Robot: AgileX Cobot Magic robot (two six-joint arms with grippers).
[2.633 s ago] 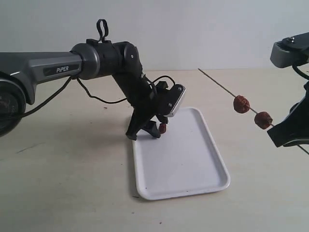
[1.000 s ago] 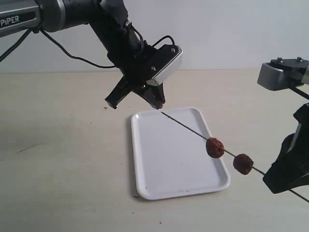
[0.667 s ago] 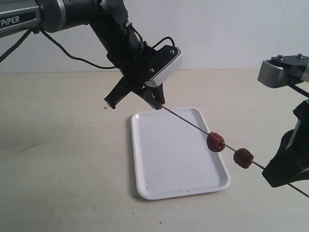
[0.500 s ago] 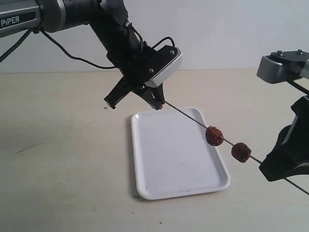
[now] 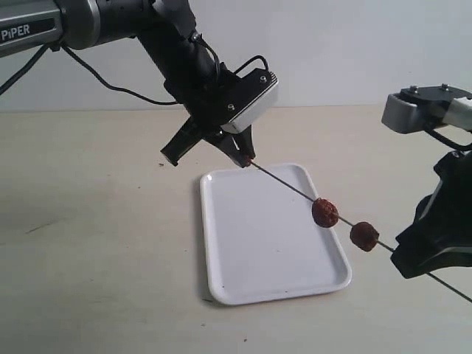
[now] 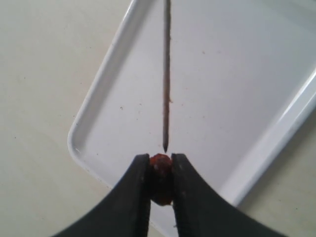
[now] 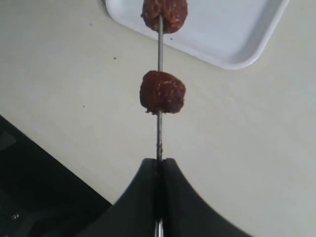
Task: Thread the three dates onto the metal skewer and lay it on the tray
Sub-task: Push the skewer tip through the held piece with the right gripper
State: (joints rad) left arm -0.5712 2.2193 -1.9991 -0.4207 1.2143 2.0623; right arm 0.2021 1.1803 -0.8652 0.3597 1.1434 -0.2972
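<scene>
Three wrinkly red-brown dates [image 5: 325, 212], one thin skewer [image 5: 284, 184], one white tray [image 5: 251, 258]: my right gripper [image 7: 159, 165] clamps the skewer, left gripper [image 6: 160, 165] pinches one date.

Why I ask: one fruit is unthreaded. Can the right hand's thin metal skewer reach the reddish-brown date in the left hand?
Likely yes: the thin metal skewer points straight at the reddish-brown date, its face exposed, nothing between.

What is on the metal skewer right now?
Two dates, spaced apart near the right hand, which is shut on the metal skewer. The third date sits pinched in the left hand at the tip; whether it is pierced yet is hidden.
</scene>
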